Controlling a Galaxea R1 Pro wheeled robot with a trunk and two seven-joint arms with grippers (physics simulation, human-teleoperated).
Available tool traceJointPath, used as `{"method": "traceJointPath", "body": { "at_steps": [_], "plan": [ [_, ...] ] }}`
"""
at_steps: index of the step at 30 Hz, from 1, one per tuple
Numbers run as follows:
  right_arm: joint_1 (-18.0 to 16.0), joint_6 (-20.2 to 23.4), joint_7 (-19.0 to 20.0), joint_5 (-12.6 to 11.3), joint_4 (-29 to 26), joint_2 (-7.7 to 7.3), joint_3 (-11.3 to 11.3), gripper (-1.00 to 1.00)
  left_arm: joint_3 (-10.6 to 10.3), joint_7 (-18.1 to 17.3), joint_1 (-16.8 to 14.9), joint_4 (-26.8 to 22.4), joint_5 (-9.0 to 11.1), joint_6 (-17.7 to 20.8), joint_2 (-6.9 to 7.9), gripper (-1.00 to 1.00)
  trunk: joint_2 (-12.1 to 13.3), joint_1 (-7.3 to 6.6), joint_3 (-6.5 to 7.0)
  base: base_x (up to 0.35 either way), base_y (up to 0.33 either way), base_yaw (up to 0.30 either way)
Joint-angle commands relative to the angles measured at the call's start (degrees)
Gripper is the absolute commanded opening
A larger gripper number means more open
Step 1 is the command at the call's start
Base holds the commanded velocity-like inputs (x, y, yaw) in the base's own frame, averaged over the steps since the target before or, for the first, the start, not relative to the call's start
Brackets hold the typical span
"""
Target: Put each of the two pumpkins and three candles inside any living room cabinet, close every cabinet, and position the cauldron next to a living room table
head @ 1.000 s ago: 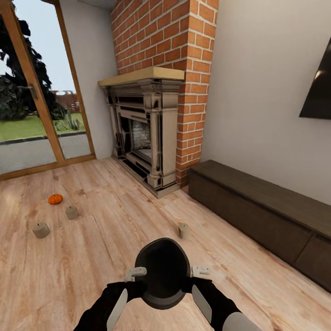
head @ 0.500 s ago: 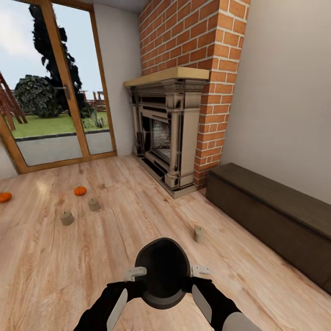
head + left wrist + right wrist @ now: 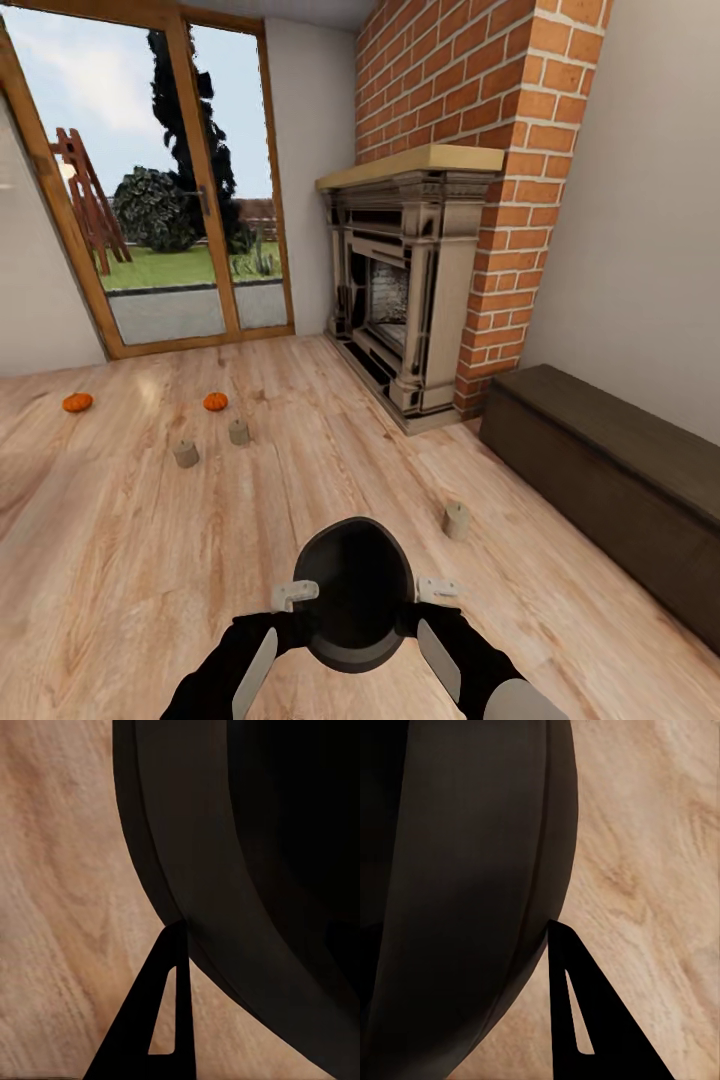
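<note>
Since a second ago my head and base have swung left, so the whole view has slid: the fireplace now sits further right, the glass doors fill more of the scene, and a second pumpkin has come into sight. Nothing on the floor itself has shifted.

Between my two arms I carry the cauldron, a round black pot with a smooth, matte, curved wall and an open mouth turned up to me. My left gripper clasps its rim on one side and my right gripper the other; in each wrist view one dark finger lies against the outer wall while its partner is hidden inside, so each pinches the lip. I judge it rigid and fairly heavy, with a slick surface, so a two-sided rim hold suits it and tilting would risk a slip.

Both pumpkins, one far left and one nearer the doors, sit on the pale wood planks. They look ribbed, firm and light, best taken across the belly. The candles stand near the second pumpkin, the third well apart, toward the cabinet. Stubby, waxy cylinders: stiff, easy to grip round the sides. That cabinet is long, low, dark wood, shut as far as I can tell.
</note>
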Motion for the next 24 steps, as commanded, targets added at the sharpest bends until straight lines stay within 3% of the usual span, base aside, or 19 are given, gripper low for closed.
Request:
{"method": "traceJointPath", "body": {
  "at_steps": [1, 24],
  "plan": [
    [0.0, 0.1, 0.6, -1.6, -1.3, 0.0, 0.6, -1.0, -0.4, 0.5, 0.0, -0.1, 0.6, 0.3, 0.01, -1.0, 0.0, -0.02, -0.05, 0.0, -0.185, 0.291],
    [0.0, 0.1, 0.6, -1.6, -1.3, 0.0, 0.6, -1.0, -0.4, 0.5, 0.0, -0.1, 0.6, 0.3, 0.01, -1.0, 0.0, -0.02, -0.05, 0.0, -0.106, 0.291]
  ]
}}
